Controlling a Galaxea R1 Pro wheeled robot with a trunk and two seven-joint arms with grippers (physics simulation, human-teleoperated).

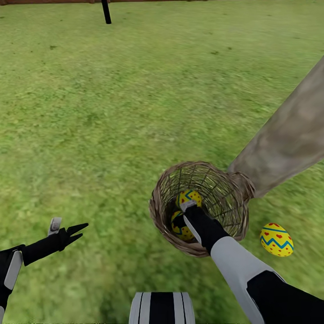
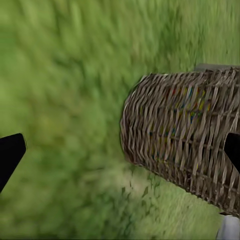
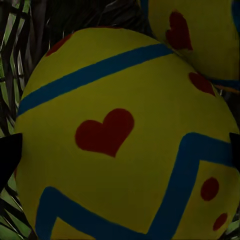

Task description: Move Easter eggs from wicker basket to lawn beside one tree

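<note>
Right gripper (image 1: 186,211) is down inside the wicker basket (image 1: 157,216) on the lawn (image 1: 112,112), jaws spread wide either side of one egg (image 3: 125,145) — grip not closed, second egg (image 1: 190,196) just beside it. Third egg (image 1: 276,239) lies on the grass near the basket, by the pale tree trunk (image 1: 288,139). Left gripper (image 1: 74,231) hovers over grass well apart from the basket — jaws open, empty.

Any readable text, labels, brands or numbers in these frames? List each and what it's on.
None in any view.
Easter eggs: only painted red hearts, dots and blue zigzag bands, no letters or digits.
Wicker basket, tree trunk, lawn, right gripper and left gripper: unmarked.
</note>
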